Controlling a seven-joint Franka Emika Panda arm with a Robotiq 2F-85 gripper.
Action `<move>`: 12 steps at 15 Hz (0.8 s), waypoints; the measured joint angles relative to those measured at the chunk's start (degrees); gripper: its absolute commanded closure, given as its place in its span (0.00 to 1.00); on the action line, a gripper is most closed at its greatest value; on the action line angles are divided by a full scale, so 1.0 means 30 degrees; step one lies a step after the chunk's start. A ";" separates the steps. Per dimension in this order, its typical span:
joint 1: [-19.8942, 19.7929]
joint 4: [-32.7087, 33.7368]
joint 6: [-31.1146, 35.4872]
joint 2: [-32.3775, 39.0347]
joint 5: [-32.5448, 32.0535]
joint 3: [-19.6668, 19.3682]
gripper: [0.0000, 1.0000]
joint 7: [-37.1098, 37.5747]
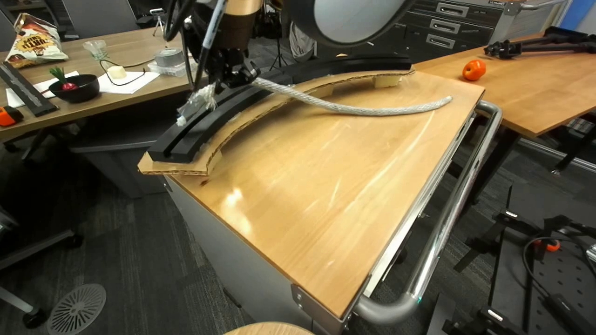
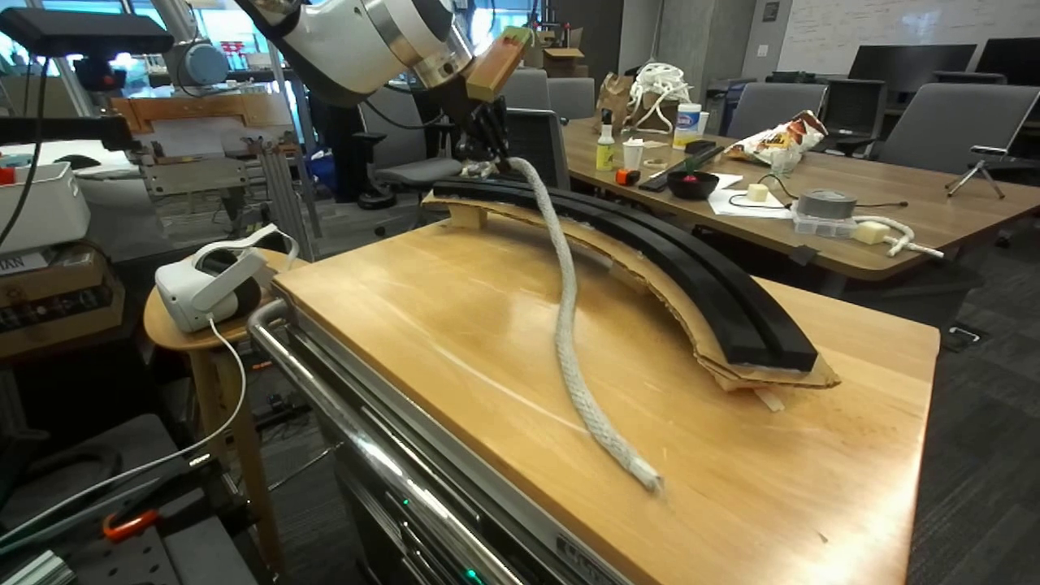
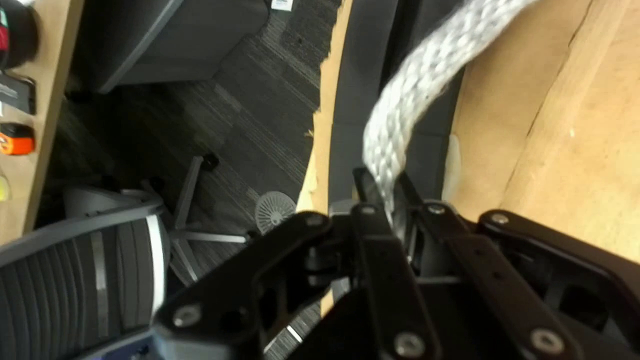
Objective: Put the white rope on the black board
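- The claw [image 3: 384,180] is almost closed, gripping the white rope [image 2: 568,284] near its tufted end, above the black board [image 2: 735,296].
- The one rope curves down from there; its free end lies on the wooden worktop [image 2: 487,325].
- One cardboard strip [image 1: 223,135] supports the single board.
- A round stool [image 2: 162,317] bears one white headset [image 2: 183,296].
- A brown worktop [image 2: 918,183] beyond holds one black bowl [image 1: 79,95] with one red radish [image 1: 69,86] inside, and one clear box [image 2: 825,227] under a grey tape roll [image 2: 827,203].
- The floor [image 1: 139,260] is grey carpet.
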 measured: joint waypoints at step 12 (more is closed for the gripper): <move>0.0368 0.3221 -0.3525 0.1356 0.3628 0.0348 0.10 -0.6392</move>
